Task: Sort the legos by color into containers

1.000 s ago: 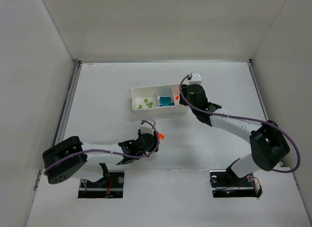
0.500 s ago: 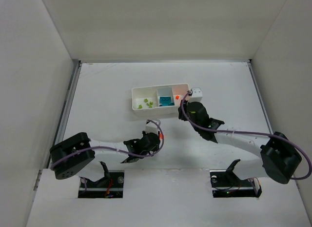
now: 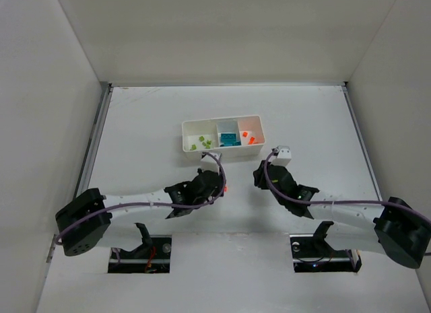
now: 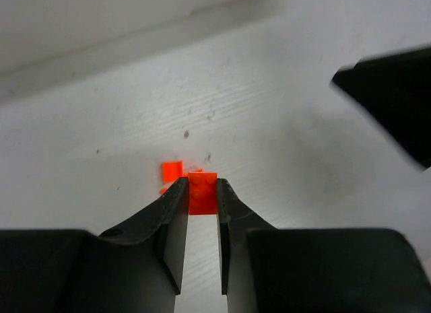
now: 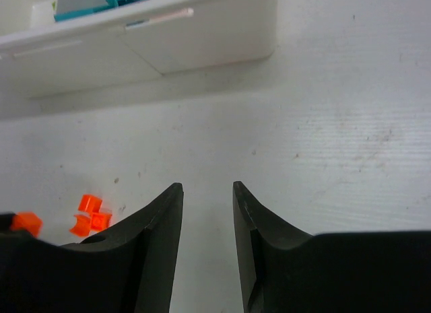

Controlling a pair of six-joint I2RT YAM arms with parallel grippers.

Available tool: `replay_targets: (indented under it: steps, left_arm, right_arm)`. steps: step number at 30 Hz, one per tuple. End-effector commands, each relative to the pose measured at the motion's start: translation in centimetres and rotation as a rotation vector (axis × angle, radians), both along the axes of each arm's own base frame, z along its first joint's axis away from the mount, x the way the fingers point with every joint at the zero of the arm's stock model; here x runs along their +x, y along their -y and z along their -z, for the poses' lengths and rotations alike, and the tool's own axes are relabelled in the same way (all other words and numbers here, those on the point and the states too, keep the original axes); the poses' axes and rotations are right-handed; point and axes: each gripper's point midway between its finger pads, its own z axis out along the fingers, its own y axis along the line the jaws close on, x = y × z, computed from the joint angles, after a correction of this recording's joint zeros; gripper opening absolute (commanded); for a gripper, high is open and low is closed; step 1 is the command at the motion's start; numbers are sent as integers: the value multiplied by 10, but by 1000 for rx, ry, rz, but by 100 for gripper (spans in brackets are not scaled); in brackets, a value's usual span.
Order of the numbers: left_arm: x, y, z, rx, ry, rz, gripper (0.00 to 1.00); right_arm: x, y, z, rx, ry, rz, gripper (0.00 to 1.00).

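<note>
My left gripper (image 4: 202, 186) is shut on an orange-red lego (image 4: 202, 193), held low over the table; in the top view it (image 3: 220, 186) is in front of the white tray (image 3: 185, 128). Another orange-red lego (image 4: 172, 170) lies on the table just beyond. My right gripper (image 5: 207, 188) is open and empty, over bare table in front of the tray (image 5: 202, 40); in the top view it (image 3: 258, 175) is right of the left gripper. The tray holds lime green legos (image 3: 201, 145) on the left, teal ones (image 3: 229, 138) in the middle and orange-red ones (image 3: 248, 136) on the right.
Loose orange-red legos (image 5: 91, 215) lie on the table left of my right gripper. The right arm's black end (image 4: 397, 91) shows at the upper right of the left wrist view. White walls enclose the table (image 3: 323, 124) on three sides.
My right arm has drawn back from the tray's right compartment toward the near edge, uncovering orange-red legos there. My left gripper has stayed near the same spot and has closed on its lego.
</note>
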Motion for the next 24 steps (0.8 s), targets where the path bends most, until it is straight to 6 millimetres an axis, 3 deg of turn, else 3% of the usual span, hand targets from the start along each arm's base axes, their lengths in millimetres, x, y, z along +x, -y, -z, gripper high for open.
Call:
replay_targets:
  steps: [1, 7, 13, 17, 21, 24]
  left_arm:
    - [28, 28, -62, -134, 82, -2, 10]
    - [87, 67, -99, -201, 140, -9, 10]
    - [142, 100, -98, -226, 122, -15, 11]
    - [173, 109, -89, -225, 115, -53, 19]
    - [191, 121, -96, -251, 126, -56, 23]
    - [199, 123, -101, -248, 135, -58, 33]
  right_arm:
    - [-6, -8, 0, 80, 5, 37, 41]
    - [-27, -19, 11, 102, -22, 11, 41]
    - [-43, -24, 13, 120, -32, -4, 41]
    - [-50, -29, 14, 136, -39, -19, 42]
    - [-56, -37, 21, 107, -54, -43, 42]
    - [-59, -46, 21, 100, -58, -69, 42]
